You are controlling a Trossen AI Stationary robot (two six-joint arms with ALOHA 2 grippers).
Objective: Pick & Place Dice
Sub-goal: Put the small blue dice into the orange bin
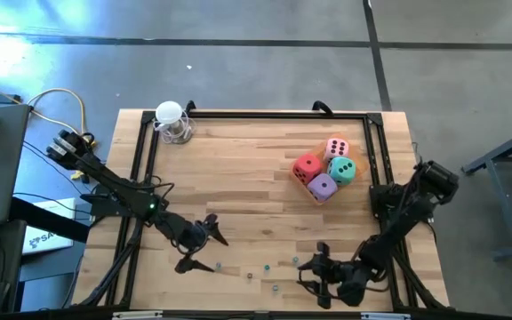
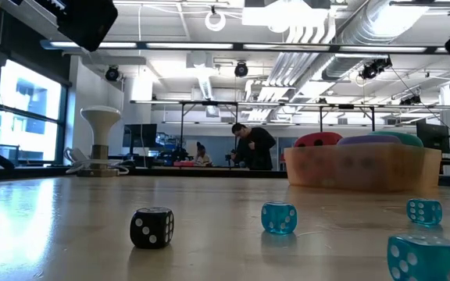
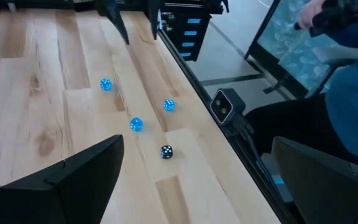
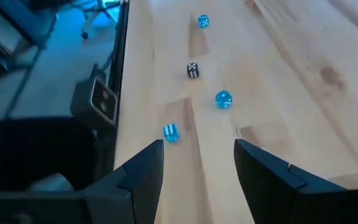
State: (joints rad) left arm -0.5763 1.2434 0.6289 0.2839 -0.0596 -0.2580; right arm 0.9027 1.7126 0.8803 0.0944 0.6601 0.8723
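- Pale wooden planks make up the table top (image 1: pixel 238 178), framed by a black metal rail.
- Four soft cubes with dark pips sit packed together in a translucent orange square tray (image 1: pixel 320 149) at the table's far right: the red die (image 1: pixel 307 167), the pink die (image 1: pixel 336 148), the teal die (image 1: pixel 342 170) and the purple die (image 1: pixel 323 187).
- Small translucent blue dice (image 4: pixel 223 99) and one small black die with white pips (image 2: pixel 151 228) lie scattered along the near edge, well apart from the tray.
- The right gripper (image 4: pixel 197 165) hangs low over the near edge, its two dark fingers partly spread and holding nothing; one blue die (image 4: pixel 170 132) lies just ahead of it.
- The left gripper (image 1: pixel 201 242) hovers at the near left, fingers wide apart and empty.
- A white round lamp-like object (image 1: pixel 172 122) stands at the far left corner.
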